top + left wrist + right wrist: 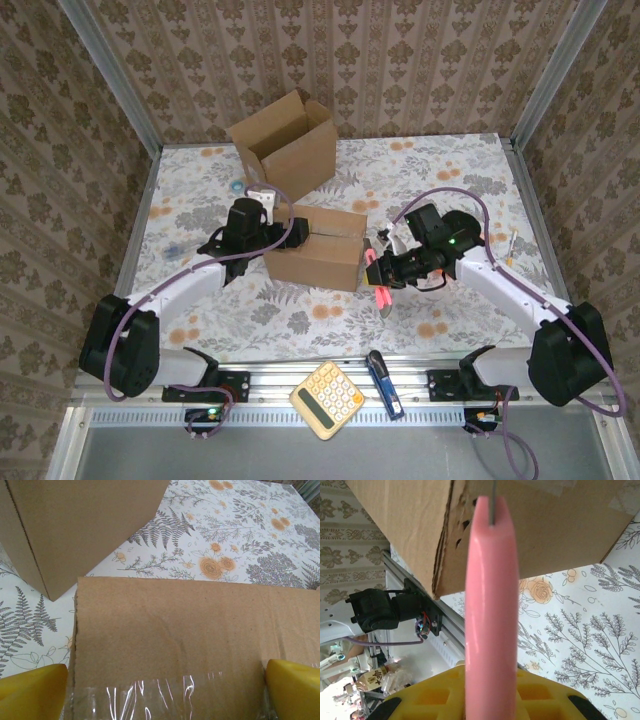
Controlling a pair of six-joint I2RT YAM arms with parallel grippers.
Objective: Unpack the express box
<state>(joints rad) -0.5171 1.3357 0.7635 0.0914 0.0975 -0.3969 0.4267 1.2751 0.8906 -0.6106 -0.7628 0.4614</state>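
The left gripper (258,225) is set against the left end of the sealed box (315,255). In the left wrist view its yellow fingers (30,695) are spread wide, and the box's taped end lies between them. Whether the pads actually press the cardboard cannot be told. A strip of clear tape (150,697) is seen crossing the lid just ahead of the fingertips, and an open box (290,140) stands beyond them, apart from the sealed one. On the far side of the sealed box, the right gripper (388,268) is closed on a pink cutter (492,605). The handle is pinched near its middle, and the thin blade (492,502) points away from the fingers into the box's right end, close under the lid edge. The step in hand is judged to be slitting the tape so the flaps can be lifted. For that to go well, the box should be braced from the left so it cannot slide away from the blade. The blade should be run shallow along the seam, so that only tape is cut and nothing inside is scored. The handle should be held in line with the seam, since a tilted blade is likely to dig into the cardboard. The stroke is best drawn away from the spread left fingers.
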